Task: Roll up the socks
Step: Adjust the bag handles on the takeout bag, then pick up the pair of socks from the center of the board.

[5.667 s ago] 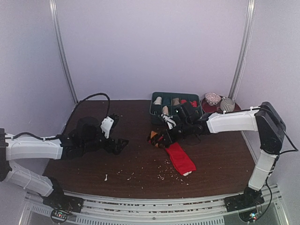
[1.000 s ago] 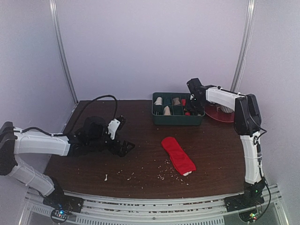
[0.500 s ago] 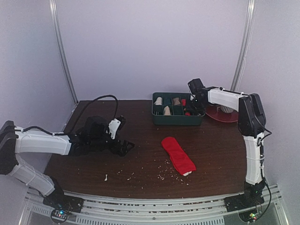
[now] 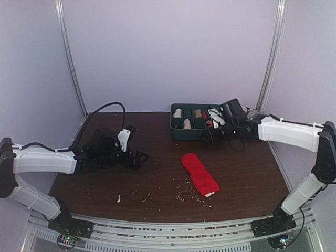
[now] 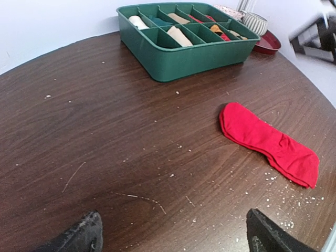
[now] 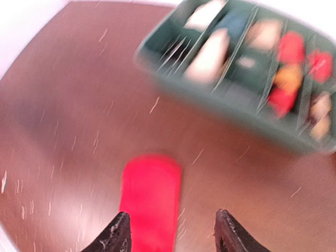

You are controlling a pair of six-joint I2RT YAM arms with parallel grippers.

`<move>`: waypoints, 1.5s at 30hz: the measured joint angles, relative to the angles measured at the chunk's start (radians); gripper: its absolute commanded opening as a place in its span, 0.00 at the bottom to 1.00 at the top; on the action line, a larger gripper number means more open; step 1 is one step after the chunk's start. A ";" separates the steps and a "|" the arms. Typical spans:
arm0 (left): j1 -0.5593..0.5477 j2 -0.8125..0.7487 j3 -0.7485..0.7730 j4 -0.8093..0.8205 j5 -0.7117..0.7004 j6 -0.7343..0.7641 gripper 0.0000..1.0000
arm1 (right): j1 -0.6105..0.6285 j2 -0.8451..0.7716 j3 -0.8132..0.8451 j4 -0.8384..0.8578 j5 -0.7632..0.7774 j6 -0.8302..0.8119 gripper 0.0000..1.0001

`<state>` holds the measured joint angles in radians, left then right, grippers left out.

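Both the left gripper (image 4: pixel 139 159) and the right gripper (image 4: pixel 211 137) gape wide, gripping nothing. From the left one, held low over the left half of the bench (image 4: pixel 247 173), the red sock (image 4: pixel 199 174) lies flat well to its right, nearer the near edge. Its arm stretches low from the left edge. The right gripper hovers just before the green tray (image 4: pixel 189 134) at the far edge, its arm reaching in from the right edge; its wrist view is blurred

a dark wooden table (image 4: pixel 247 178) flecked with pale crumbs, enclosed by plain pale lilac walls (image 4: pixel 173 52).
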<state>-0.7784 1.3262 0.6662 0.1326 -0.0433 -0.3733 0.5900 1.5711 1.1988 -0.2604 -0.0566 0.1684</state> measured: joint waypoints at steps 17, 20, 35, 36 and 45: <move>0.000 -0.016 -0.022 0.006 0.093 -0.071 0.90 | 0.156 -0.222 -0.703 0.352 -0.090 0.206 0.51; 0.000 -0.032 -0.025 -0.010 0.092 -0.071 0.90 | 0.204 -0.155 -0.703 0.411 -0.087 0.234 0.51; 0.000 -0.110 -0.089 -0.054 0.086 -0.059 0.90 | 0.505 0.033 -0.628 0.681 -0.051 0.433 0.66; 0.000 -0.110 -0.089 -0.053 0.087 -0.056 0.90 | 0.512 0.013 -0.628 0.660 -0.037 0.409 0.68; 0.000 -0.080 -0.090 -0.051 0.100 -0.040 0.90 | 0.528 -0.192 -0.680 0.632 -0.028 0.056 0.81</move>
<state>-0.7788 1.2457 0.5762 0.0811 0.0563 -0.4133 1.1183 1.3792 0.5186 0.3721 -0.0849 0.2245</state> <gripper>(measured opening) 0.901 0.791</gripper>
